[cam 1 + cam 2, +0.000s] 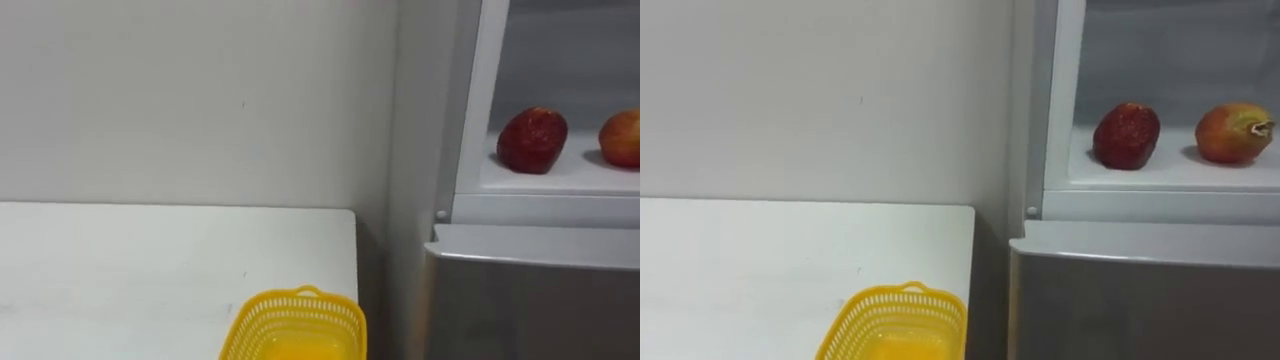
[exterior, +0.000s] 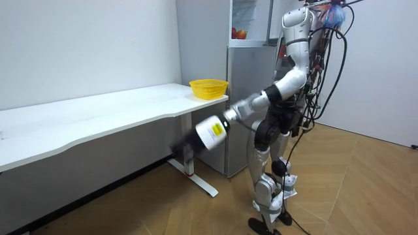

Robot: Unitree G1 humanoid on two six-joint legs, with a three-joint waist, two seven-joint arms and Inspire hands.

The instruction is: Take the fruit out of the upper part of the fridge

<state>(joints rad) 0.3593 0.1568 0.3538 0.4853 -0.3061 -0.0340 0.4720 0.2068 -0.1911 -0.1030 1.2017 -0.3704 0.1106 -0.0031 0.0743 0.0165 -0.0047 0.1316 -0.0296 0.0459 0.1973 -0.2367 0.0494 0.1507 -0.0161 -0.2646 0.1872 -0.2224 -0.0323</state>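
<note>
Looking through the left eye view, we see the fridge [image 1: 530, 300] on the right with its upper compartment [image 1: 560, 60] open. Two fruits sit on the white shelf [image 1: 560, 178] inside. The dark red fruit [image 1: 532, 140] is on the left, standing taller than it is wide and leaning a little to the right. The orange-red fruit [image 1: 622, 138] is near it on the right, apart from it and cut by the picture's edge. The compartment's white frame rises just left of the dark red fruit, and the grey lower door's top edge runs below the shelf. On the left, a white table [image 1: 150, 260] meets the far wall, with a yellow basket [image 1: 300, 298] at its near right corner.

In the right eye view we see the orange-red fruit whole. It lies wider than tall, with its stem end pointing right.

In the room view the robot stands close before the fridge, beside the table's end that carries the basket. Its left arm reaches low toward the room view's left, and the left hand [image 2: 189, 145] is blurred, so we cannot tell whether it is released or clenched. Both fruits show as red spots in the upper compartment.
</note>
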